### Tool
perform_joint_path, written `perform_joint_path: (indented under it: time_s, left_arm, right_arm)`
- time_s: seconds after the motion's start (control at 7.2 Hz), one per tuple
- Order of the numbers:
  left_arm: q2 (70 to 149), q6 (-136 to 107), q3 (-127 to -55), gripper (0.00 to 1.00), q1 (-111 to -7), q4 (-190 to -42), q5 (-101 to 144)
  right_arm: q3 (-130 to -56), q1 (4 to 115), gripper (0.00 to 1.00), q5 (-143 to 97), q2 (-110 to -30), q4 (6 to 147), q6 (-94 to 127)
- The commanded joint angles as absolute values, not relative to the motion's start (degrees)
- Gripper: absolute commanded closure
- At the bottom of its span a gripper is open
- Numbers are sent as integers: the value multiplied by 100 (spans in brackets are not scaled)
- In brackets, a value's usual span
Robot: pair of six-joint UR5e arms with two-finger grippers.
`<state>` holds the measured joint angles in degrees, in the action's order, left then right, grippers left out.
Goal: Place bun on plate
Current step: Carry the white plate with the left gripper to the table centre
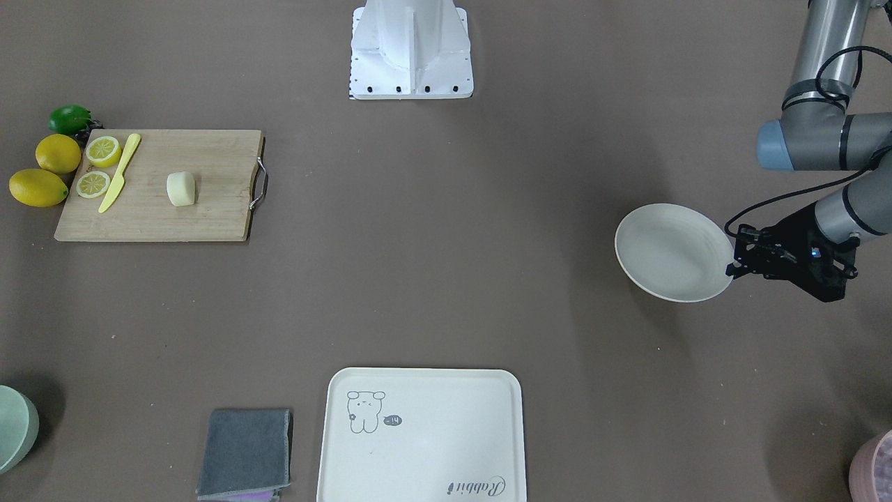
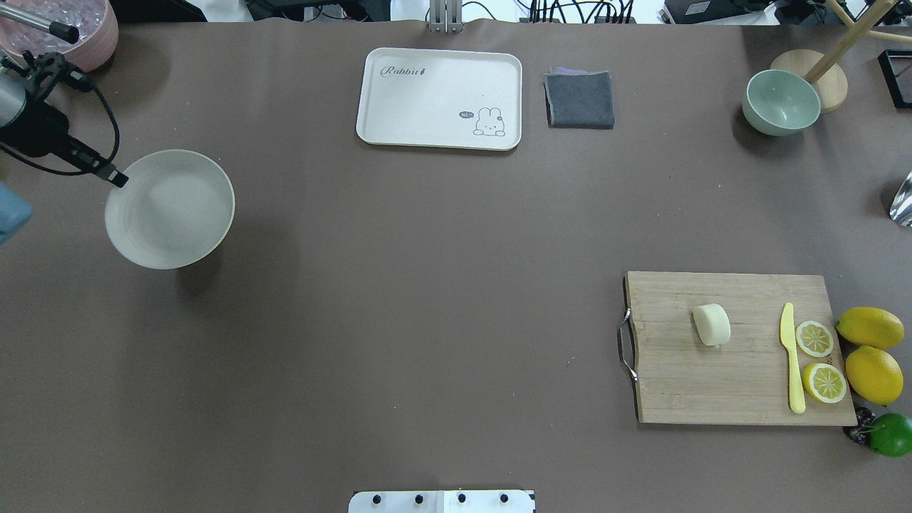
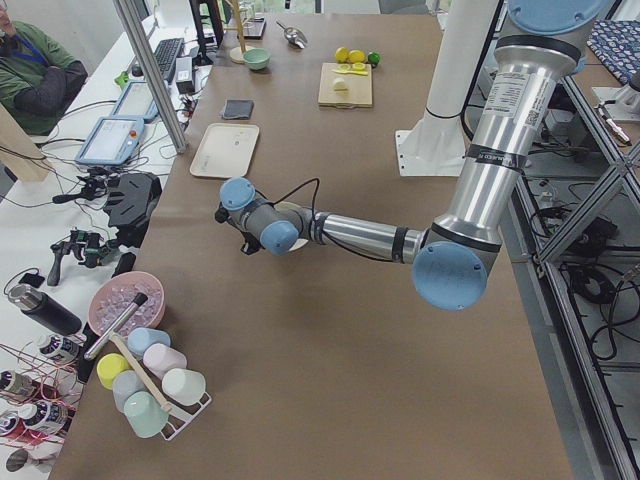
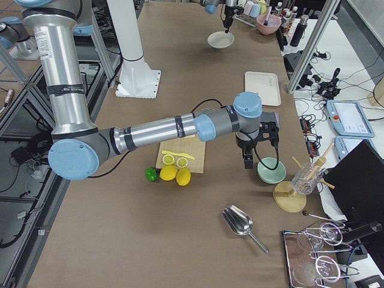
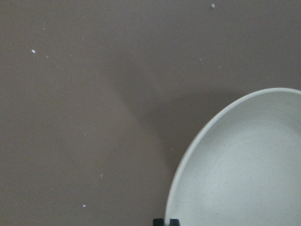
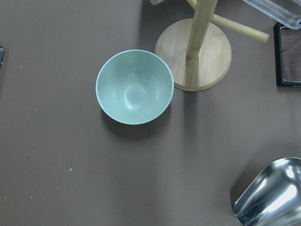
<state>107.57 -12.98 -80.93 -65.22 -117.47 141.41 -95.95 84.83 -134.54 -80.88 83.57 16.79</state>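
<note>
The bun (image 2: 712, 324) is a pale cream lump lying on a wooden cutting board (image 2: 712, 385) at the table's right; it also shows in the front view as the bun (image 1: 180, 189). At the far left is the off-white round plate (image 2: 171, 210), with its shadow offset on the table beneath it. My left gripper (image 2: 117, 178) is shut on the plate's rim; the left wrist view shows the plate (image 5: 244, 169) with the fingertips (image 5: 159, 221) at its edge. My right gripper (image 4: 247, 159) shows only in the right side view, above the green bowl. It is open.
A yellow knife (image 2: 791, 356), two lemon halves (image 2: 814, 338), whole lemons (image 2: 871, 328) and a lime (image 2: 890, 433) lie at the board's right end. The rabbit tray (image 2: 439, 97), grey cloth (image 2: 580, 100), green bowl (image 2: 781, 102), wooden stand (image 6: 194, 54) and metal scoop (image 6: 270, 195) are at the far side.
</note>
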Motion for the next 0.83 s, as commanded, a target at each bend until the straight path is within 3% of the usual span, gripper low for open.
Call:
perform_joint_path:
  time_s: [0.0, 0.69]
  left_arm:
    - [11710, -2882, -8095, 100, -6365, -11768, 14204]
    - [12453, -5084, -8358, 100, -4732, -12242, 12686]
  right_arm:
    - [-9598, 8464, 0, -13526, -8086, 8358, 1679]
    - [-9589, 8341, 0, -13562, -7910, 8358, 1679]
